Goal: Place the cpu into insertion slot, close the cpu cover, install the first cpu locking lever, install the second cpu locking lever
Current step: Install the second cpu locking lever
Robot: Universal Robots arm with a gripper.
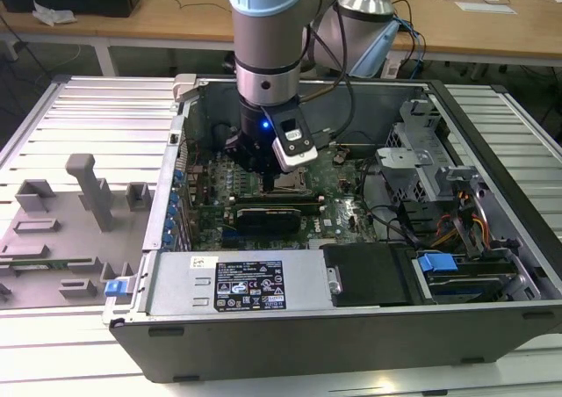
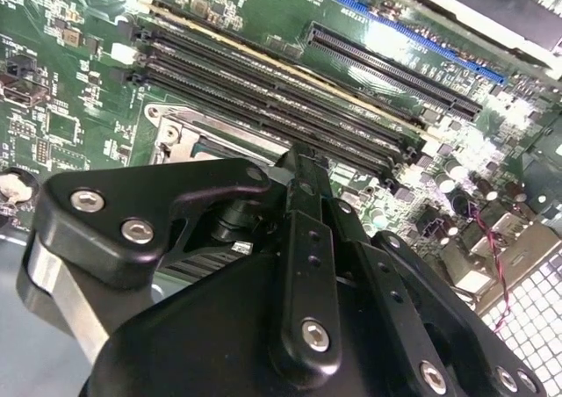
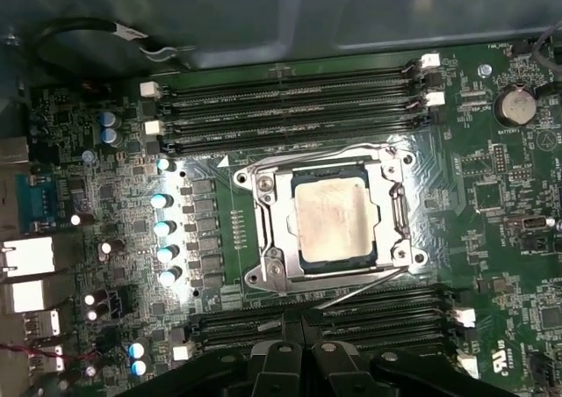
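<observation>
Cpu seated in socket, beyond fingers

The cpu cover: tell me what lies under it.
Through the window of the cpu cover shows the cpu, seated in the insertion slot. The frame hides the chip's edges and the socket contacts beneath.

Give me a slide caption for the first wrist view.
CPU seated in its socket under the closed cover, memory slots on two sides.

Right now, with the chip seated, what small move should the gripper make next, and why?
Probably ease the gripper toward the thin lever beside the cpu cover: the cpu sits under the flat-lying cover, and that lever seems to stand loose.
</observation>
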